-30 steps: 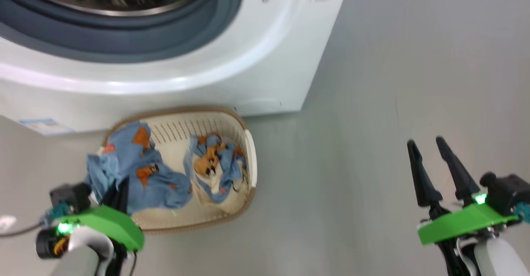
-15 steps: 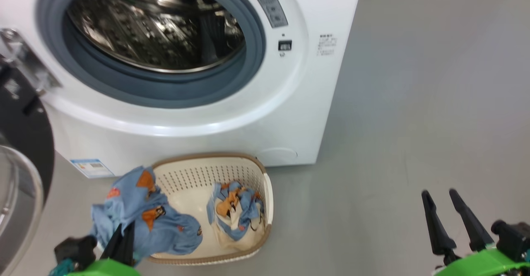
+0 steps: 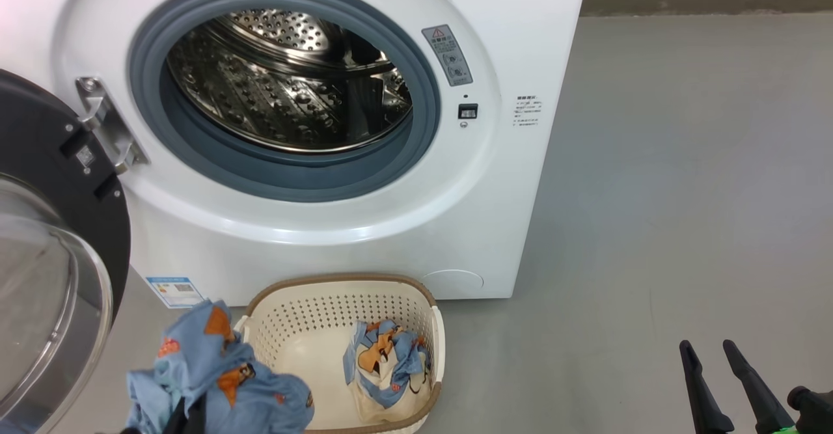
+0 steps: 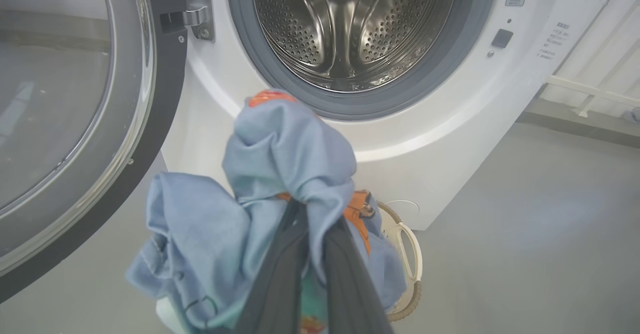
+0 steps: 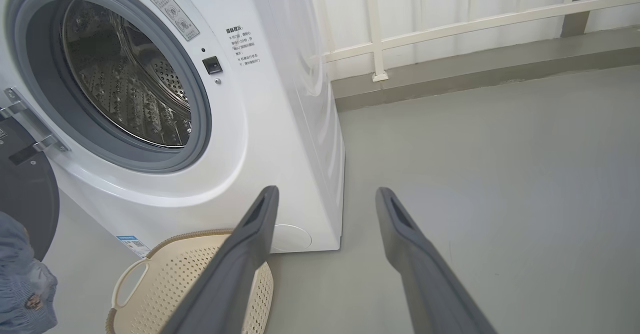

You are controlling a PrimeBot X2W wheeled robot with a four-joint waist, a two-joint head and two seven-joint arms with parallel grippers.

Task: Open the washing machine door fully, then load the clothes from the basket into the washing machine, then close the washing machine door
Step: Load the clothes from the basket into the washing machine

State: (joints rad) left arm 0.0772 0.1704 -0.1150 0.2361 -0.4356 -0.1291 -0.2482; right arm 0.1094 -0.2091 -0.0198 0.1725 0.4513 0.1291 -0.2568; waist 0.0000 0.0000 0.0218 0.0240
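Observation:
The washing machine (image 3: pixel 494 180) stands with its steel drum (image 3: pixel 286 82) exposed. The washing machine door (image 3: pixel 58 252) is swung wide open at the left. My left gripper (image 4: pixel 312 209) is shut on a light blue garment with orange shapes (image 4: pixel 280 148), held up below and to the left of the drum opening (image 4: pixel 350 28). That garment (image 3: pixel 215 382) hangs beside the basket's left end. The basket (image 3: pixel 338 291) sits on the floor before the machine with a second bundle of clothes (image 3: pixel 387 369) inside. My right gripper (image 5: pixel 327 194) is open and holds nothing, off to the right above the floor (image 3: pixel 706 349).
Grey floor (image 3: pixel 683 193) stretches to the machine's right. A white railing (image 5: pixel 450 23) and a low kerb run along the far wall. A blue label (image 3: pixel 174 291) sits at the machine's lower left corner. The open door (image 4: pixel 75 123) takes up the room to the left.
The head camera has tilted up, so the drum and the open door came into the picture. The blue garment in my left gripper has risen off the basket's left side. The right gripper stays open.

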